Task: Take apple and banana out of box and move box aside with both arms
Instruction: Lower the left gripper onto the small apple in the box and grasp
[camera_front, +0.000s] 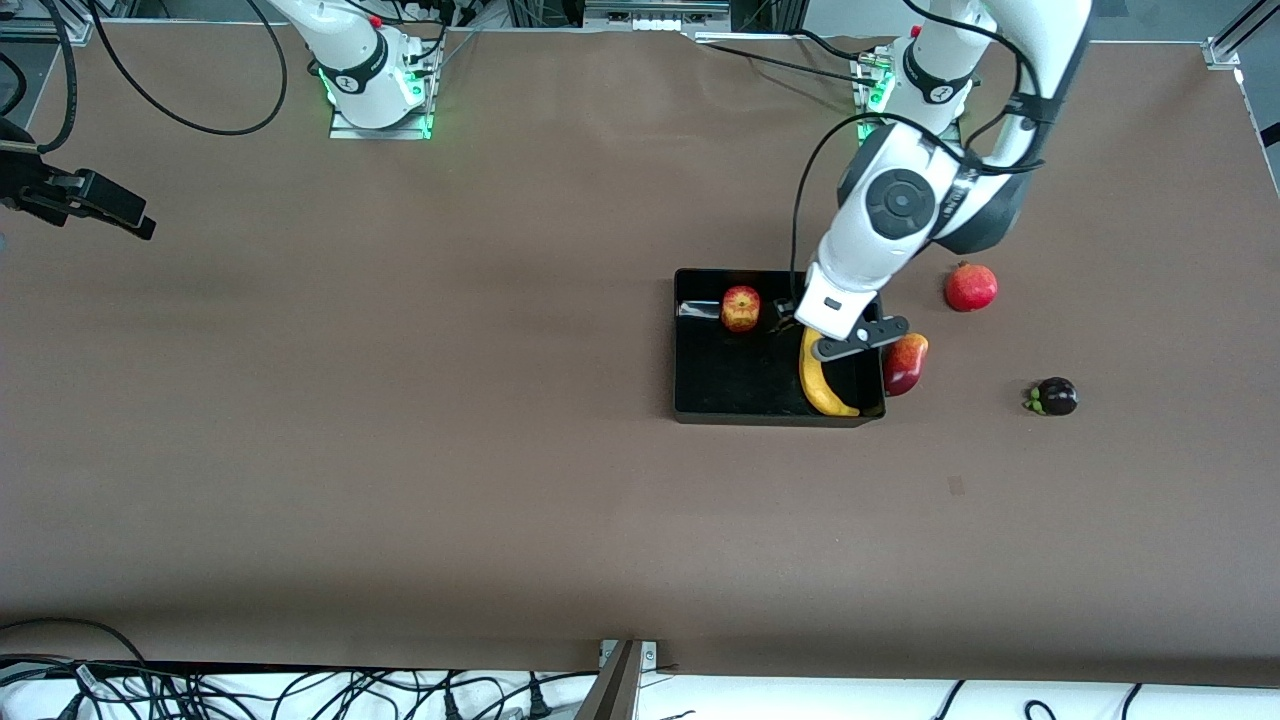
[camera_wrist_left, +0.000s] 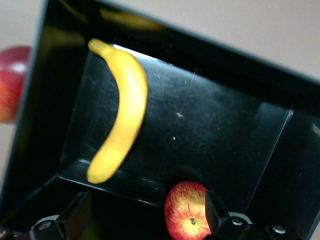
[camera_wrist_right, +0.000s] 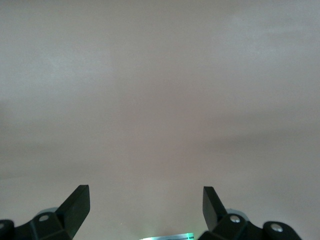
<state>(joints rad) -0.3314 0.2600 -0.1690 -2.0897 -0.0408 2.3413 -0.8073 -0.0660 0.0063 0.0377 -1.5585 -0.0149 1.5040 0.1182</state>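
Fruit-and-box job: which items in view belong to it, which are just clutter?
Job items: box holding banana and apple; mango beside the box; pomegranate and mangosteen on the table; left gripper, open over the box; right gripper, open, waiting at its arm's end.

Clutter: cables along the table's near edge.

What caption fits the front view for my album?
Left claw open above black box holding banana and apple; right claw waits.
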